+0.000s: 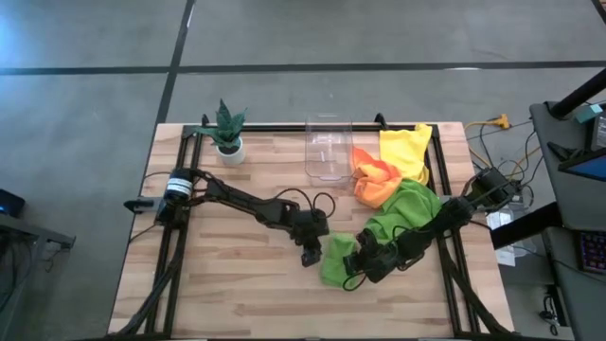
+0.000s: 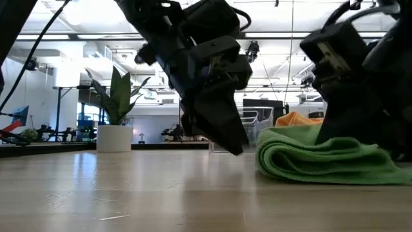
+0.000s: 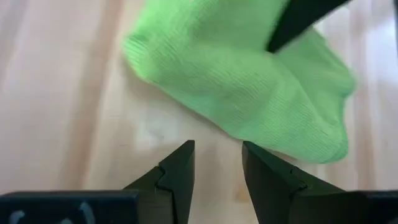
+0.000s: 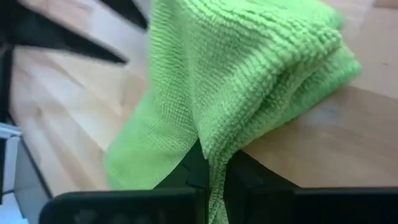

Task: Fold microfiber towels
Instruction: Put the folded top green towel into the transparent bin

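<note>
A lime green microfiber towel (image 1: 334,260) lies bunched on the wooden table near its middle; in the low view (image 2: 322,158) it rests on the table in folded layers. My right gripper (image 1: 357,276) is at its right side, shut on it. More lime green cloth (image 1: 407,208) lies under my right arm; whether it is the same towel I cannot tell. My left gripper (image 1: 311,252) hovers just left of the towel, open by a narrow gap and empty (image 3: 217,168). An orange towel (image 1: 374,180) and a yellow towel (image 1: 405,150) lie crumpled at the back right. My right gripper pinches a fold of the lime green towel (image 4: 214,149) between its two fingers. The fingers come low, slanting from the table's right side toward its near left. The cloth drapes slack over the fingers, and the rest of the towel (image 4: 249,68) lies on the table.
A clear plastic bin (image 1: 329,147) stands at the back centre next to the orange towel. A small potted plant (image 1: 227,133) stands at the back left. Bare wood lies to the left and along the near edge (image 1: 237,294). Black frame rails run along the table's sides.
</note>
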Controlling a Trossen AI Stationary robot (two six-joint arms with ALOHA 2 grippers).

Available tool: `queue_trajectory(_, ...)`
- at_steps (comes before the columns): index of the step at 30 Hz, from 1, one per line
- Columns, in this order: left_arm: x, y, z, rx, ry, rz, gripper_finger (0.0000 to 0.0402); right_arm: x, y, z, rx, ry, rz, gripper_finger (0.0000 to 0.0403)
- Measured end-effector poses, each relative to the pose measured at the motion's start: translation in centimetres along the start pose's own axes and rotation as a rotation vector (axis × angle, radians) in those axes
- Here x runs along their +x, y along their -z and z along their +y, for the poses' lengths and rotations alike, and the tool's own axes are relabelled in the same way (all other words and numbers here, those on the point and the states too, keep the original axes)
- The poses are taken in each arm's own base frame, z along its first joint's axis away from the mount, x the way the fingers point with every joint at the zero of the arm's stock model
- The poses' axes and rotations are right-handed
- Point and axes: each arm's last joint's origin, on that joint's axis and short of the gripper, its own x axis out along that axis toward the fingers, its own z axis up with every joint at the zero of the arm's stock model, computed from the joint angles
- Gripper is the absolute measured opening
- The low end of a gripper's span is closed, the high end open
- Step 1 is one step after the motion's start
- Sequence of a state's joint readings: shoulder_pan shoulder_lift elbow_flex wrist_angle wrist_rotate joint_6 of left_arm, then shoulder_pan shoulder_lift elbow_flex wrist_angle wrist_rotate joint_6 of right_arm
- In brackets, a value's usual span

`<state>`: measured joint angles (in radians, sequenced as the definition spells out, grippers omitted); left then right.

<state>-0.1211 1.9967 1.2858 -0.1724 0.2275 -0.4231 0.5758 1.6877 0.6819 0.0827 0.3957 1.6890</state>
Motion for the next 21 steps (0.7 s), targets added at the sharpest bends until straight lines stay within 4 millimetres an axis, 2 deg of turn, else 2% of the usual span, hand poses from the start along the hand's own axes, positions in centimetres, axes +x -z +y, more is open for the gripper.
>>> queue_trajectory(6, -2.0, -0.2, -0.2, 0.023, -0.021, -0.044, 0.0118, -1.5, -0.6, 1.1, -0.044, -0.068, -0.032, 0.0014)
queue_trajectory(10, -4.0, 0.4, 0.6, 0.05, -0.158, -0.023, 0.0118, -2.6, -1.7, 1.9, -0.065, -0.105, -0.08, 0.0013)
queue_trajectory(15, -7.1, 0.7, 1.0, 0.086, -0.26, -0.053, 0.0118, -3.9, -4.2, 2.6, -0.087, -0.117, -0.135, 0.0013)
queue_trajectory(21, -10.9, 2.7, 1.6, 0.079, -0.355, -0.127, 0.0118, -5.7, -8.2, 3.7, -0.1, -0.176, -0.236, 0.0012)
